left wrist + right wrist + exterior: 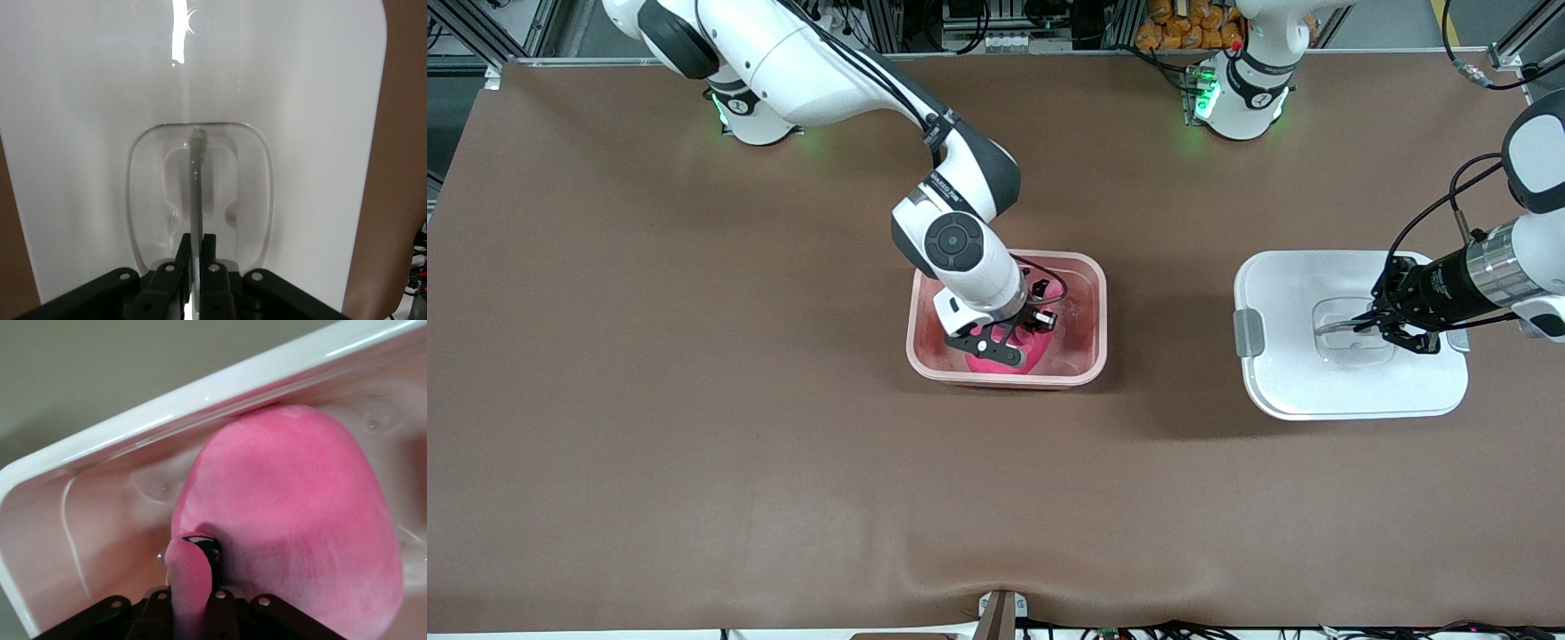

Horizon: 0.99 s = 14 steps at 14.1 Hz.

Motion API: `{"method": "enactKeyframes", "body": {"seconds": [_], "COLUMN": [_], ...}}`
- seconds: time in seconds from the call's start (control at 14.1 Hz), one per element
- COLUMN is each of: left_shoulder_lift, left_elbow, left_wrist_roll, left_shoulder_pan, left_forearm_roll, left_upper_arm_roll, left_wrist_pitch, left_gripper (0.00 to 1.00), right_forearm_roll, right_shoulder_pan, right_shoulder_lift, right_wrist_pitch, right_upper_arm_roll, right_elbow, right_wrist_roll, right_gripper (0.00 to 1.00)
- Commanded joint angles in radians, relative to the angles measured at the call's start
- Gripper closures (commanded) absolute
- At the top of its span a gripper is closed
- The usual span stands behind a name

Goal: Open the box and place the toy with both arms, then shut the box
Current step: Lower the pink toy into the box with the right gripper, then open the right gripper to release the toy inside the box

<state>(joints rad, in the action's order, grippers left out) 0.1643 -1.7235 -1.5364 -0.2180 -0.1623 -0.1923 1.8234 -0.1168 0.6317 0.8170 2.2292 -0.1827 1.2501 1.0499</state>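
Inside box (1094, 302), toy (996, 360) pinched by right gripper (996, 342); left gripper (1392, 324) clamped on lid handle (195, 193).

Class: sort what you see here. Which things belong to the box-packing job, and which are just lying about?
Part of the job: box; toy inside it, pinched by right gripper; lid above the table, its handle gripped by left gripper.

Lying about: nothing on the brown table.
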Motion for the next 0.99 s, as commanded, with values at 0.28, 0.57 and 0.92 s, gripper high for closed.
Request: {"method": "enactKeyframes", "body": {"seconds": [0.28,0.57,0.92], "left_shoulder_lift": [-0.034,-0.043,-0.046], "left_elbow": [-0.005,-0.005,-0.007], "left_wrist_roll": [0.010,0.010,0.010], "left_shoulder_pan": [-0.026,-0.026,-0.026], "left_forearm_roll": [-0.031,-0.031,-0.031], "left_upper_arm_roll": [-0.002,-0.001,-0.001], "left_wrist_pitch": [-0.045,-0.047,-0.050], "left_gripper": [1.00,1.00,1.00], "right_forearm_roll": [0.008,0.026,0.031], "right_shoulder_pan": [0.033,0.042,0.049], "right_shoulder_lift": [0.056,0.056,0.056], "right_wrist_pitch": [0.090,0.089,0.092], "right_upper_arm_roll": [0.008,0.008,0.008], "right_elbow": [-0.006,-0.008,-0.011], "right_wrist_roll": [0.062,0.053,0.061], "right_gripper": [0.78,0.00,0.00]}}
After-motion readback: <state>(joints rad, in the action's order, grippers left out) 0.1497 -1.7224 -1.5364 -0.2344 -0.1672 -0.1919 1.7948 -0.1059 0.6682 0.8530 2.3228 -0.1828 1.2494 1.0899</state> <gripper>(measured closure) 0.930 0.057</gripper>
